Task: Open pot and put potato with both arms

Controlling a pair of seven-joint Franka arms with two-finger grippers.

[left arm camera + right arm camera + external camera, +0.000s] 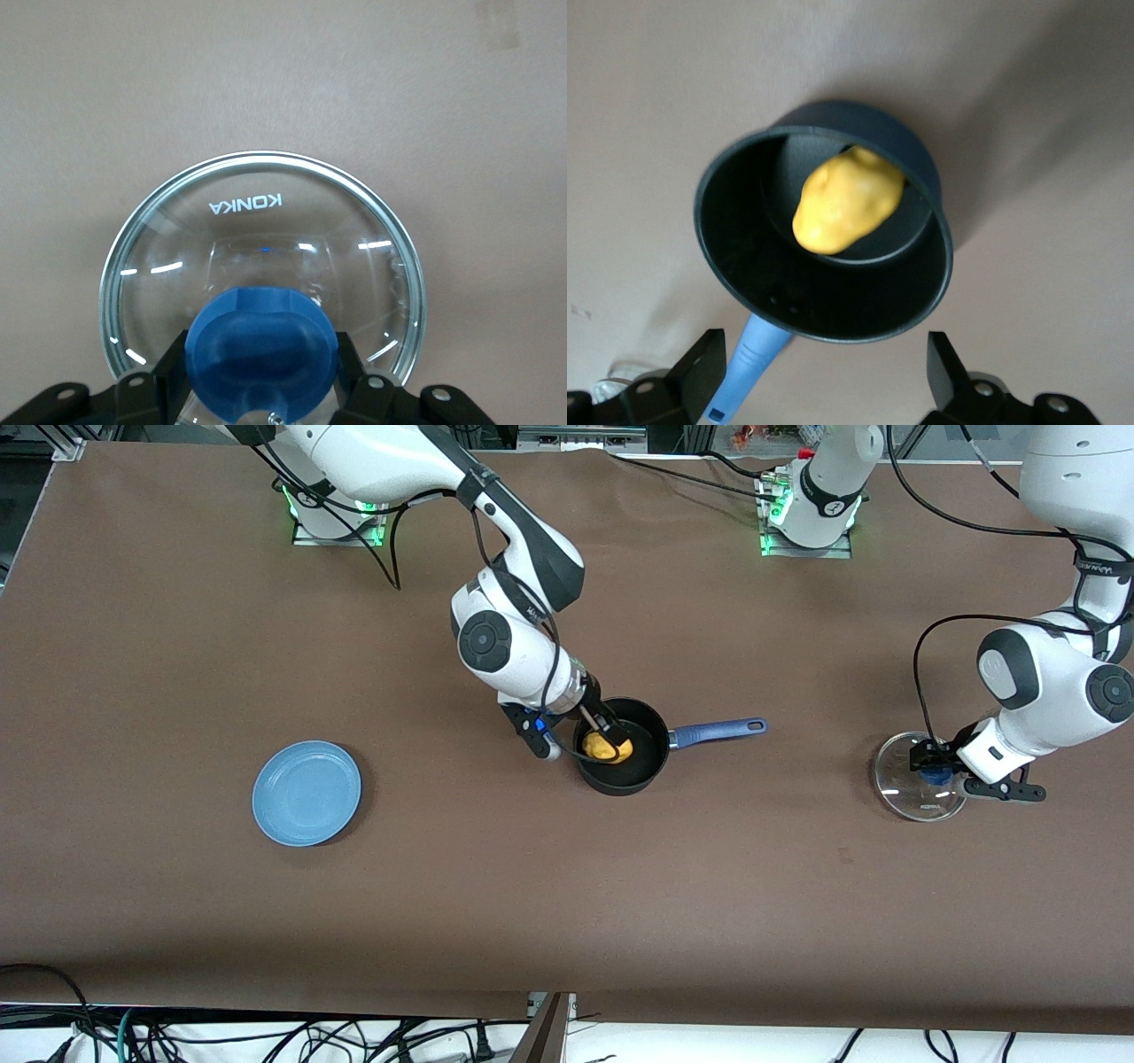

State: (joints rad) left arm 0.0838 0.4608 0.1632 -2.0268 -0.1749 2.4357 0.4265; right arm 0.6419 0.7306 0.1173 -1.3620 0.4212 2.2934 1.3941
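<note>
Front view: we find the pot [622, 757] uncovered near the table's middle, handle [718, 732] pointing toward the left arm's end. The potato [846, 202] lies inside the pot, resting against the wall. The right gripper [605, 731] hangs over the pot with fingers [698, 365] spread wide and nothing between them, so we judge the potato released.

The lid [920, 776] rests flat on the table at the left arm's end, well apart from the pot. The left gripper [261, 376] is clamped on the lid's blue knob [263, 349]. The plate [306, 793] sits bare toward the right arm's end.

Risks we note:
- The right gripper hangs well above the rim. A dip during its retreat could catch the wall and shove or tip the pot.
- A deeper dip could snag the potato and drag it out.
- If the left gripper lifts without opening, the lid comes off the table and could slip from the smooth knob.
</note>
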